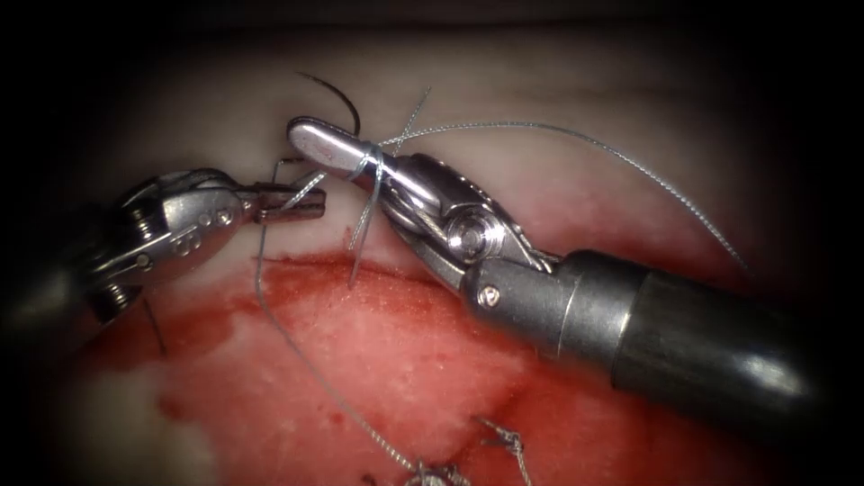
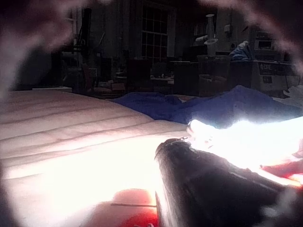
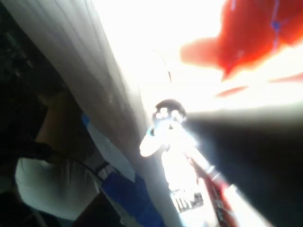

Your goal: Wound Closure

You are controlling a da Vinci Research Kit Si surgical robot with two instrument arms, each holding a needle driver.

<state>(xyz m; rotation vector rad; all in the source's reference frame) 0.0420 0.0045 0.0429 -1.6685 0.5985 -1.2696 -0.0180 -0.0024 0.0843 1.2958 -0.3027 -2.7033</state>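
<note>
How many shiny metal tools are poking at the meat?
2: the left tool is on the left, its pincer shut on thread; the right tool enters from the right, thread wrapped around its pincer.

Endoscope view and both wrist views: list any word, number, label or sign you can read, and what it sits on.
None can be read.
Right end effector, thread looped around it: bare metal, no marking.
Left end effector, holding thread: no marking.
Tissue: no label.
Left wrist view background equipment: any labels too blurred to read.

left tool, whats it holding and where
The left tool grips the thread near the needle; the right tool has thread looped round its shut jaws.
</note>
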